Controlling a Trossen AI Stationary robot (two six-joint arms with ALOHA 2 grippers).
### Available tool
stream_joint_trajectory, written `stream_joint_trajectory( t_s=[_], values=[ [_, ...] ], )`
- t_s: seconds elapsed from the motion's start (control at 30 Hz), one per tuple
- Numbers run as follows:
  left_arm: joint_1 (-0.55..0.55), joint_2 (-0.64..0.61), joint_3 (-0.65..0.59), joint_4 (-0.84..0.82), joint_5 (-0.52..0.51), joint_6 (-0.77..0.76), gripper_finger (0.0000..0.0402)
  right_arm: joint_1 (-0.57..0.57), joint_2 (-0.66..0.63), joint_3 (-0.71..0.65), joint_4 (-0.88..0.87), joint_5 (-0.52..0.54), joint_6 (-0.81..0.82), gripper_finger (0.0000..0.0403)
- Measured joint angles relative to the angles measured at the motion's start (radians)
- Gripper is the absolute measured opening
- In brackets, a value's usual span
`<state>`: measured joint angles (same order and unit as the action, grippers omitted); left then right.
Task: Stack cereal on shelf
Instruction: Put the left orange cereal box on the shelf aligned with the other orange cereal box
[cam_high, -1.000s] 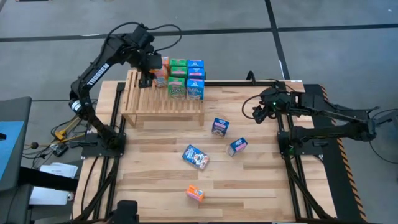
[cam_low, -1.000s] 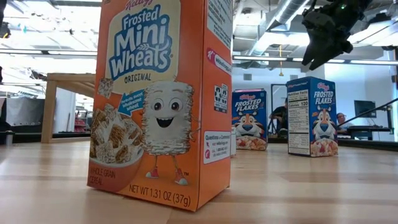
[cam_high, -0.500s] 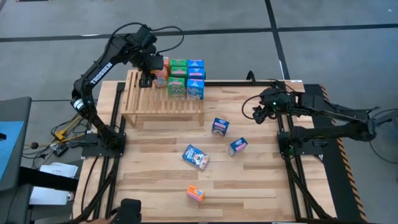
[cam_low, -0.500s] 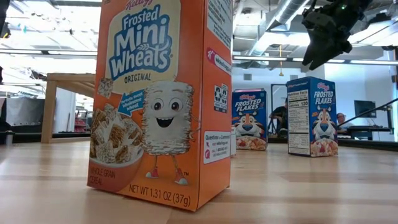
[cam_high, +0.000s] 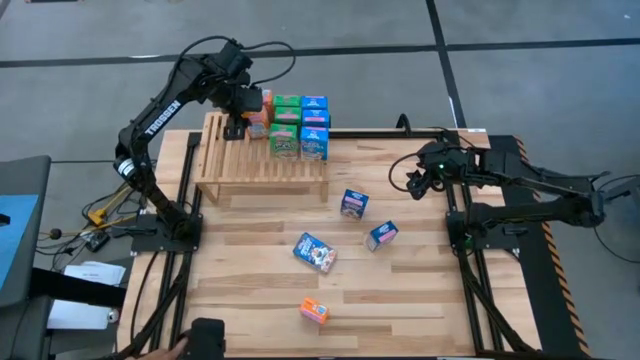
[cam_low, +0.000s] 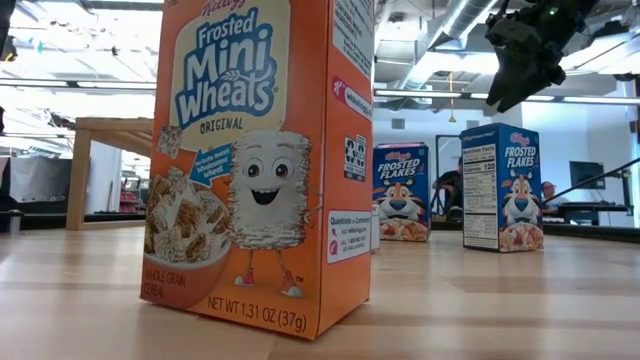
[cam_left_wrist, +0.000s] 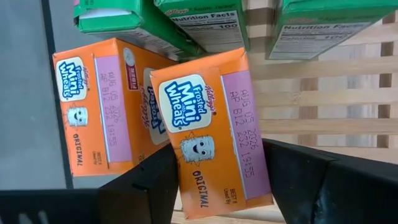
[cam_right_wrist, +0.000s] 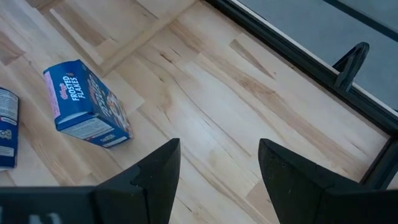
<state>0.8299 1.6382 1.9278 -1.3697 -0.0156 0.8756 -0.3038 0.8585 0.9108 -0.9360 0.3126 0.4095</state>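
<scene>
**Q:** Upper left of the overhead frame — what is happening there?

**A:** My left gripper (cam_high: 236, 112) hangs over the far corner of the shelf (cam_high: 262, 163), beside the row of green and blue cereal boxes (cam_high: 299, 127). The orange box (cam_high: 259, 116) lies right at my fingertips. Four more boxes sit loose on the table at centre and lower centre. My right gripper (cam_high: 415, 181), at centre right, waits above the boards, nearer to those loose boxes.

**Q:** And from table height?

**A:** A large orange box (cam_low: 262, 160) fills the left half and hides most of the scene. Two blue boxes stand at centre right. My right gripper (cam_low: 520, 65) hangs at upper right. The shelf is only a leg and edge at far left.

**Q:** Your left wrist view?

**A:** The orange box (cam_left_wrist: 211, 130) lies between my spread fingers (cam_left_wrist: 149, 180), its long axis running away from me, slightly skewed. Whether the fingers touch its sides I cannot tell. A second orange box (cam_left_wrist: 102, 109) leans against it.

**Q:** Right wrist?

**A:** Fingers (cam_right_wrist: 158, 171) apart, pinching nothing; one blue box (cam_right_wrist: 84, 102) at centre left.
</scene>
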Motion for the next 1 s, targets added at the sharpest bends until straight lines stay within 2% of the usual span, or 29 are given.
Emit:
stream_joint_trajectory(
  t_s=[0.3,0.5,0.87,1.0],
  values=[
    [-0.016,-0.001,0.0,0.013,-0.002,-0.04,0.0252,0.0,0.0,0.0,0.0,0.0,-0.003,0.024],
    [-0.046,-0.001,0.0,0.039,-0.11,-0.049,0.0273,0.0,0.0,0.0,0.0,0.0,-0.003,0.024],
    [-0.097,-0.002,0.0,0.044,-0.181,-0.114,0.0279,0.0,0.0,0.0,0.0,0.0,0.0,0.024],
    [-0.112,-0.008,0.0,0.044,-0.245,-0.125,0.0279,0.0,0.0,0.0,0.0,0.0,0.0,0.024]
  ],
)
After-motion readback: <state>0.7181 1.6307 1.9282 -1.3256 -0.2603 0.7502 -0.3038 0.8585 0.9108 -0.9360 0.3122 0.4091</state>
